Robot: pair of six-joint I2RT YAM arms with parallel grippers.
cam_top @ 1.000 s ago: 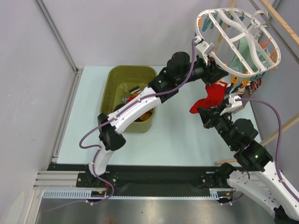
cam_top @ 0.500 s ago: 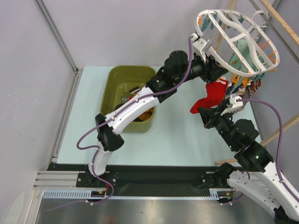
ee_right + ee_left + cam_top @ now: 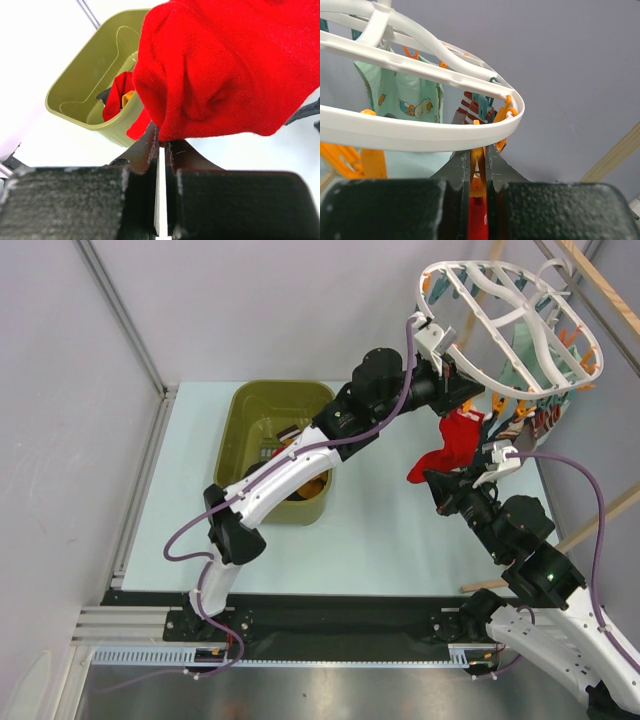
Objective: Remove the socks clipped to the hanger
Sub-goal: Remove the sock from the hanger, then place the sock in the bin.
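The white oval hanger (image 3: 462,358) hangs at the upper right, and its rim (image 3: 420,132) crosses the left wrist view. A red sock (image 3: 452,443) dangles from an orange peg (image 3: 479,167) under the rim. My left gripper (image 3: 470,400) is shut on that peg, with the sock's red top (image 3: 477,217) showing between the jaws. Lower down, my right gripper (image 3: 441,480) is shut on the sock's lower edge (image 3: 220,70). A mint sock with a bear print (image 3: 412,100) and a striped sock (image 3: 469,107) stay clipped farther round the ring.
An olive-green tub (image 3: 248,405) stands left of the hanger, with red and orange socks inside (image 3: 116,95). Wooden rack bars (image 3: 600,285) run behind and right of the hanger. Teal and orange pegs (image 3: 520,420) hang under the ring.
My left gripper closed on the orange peg above the red sock. The hanger shifted slightly. The right gripper kept its hold on the sock.
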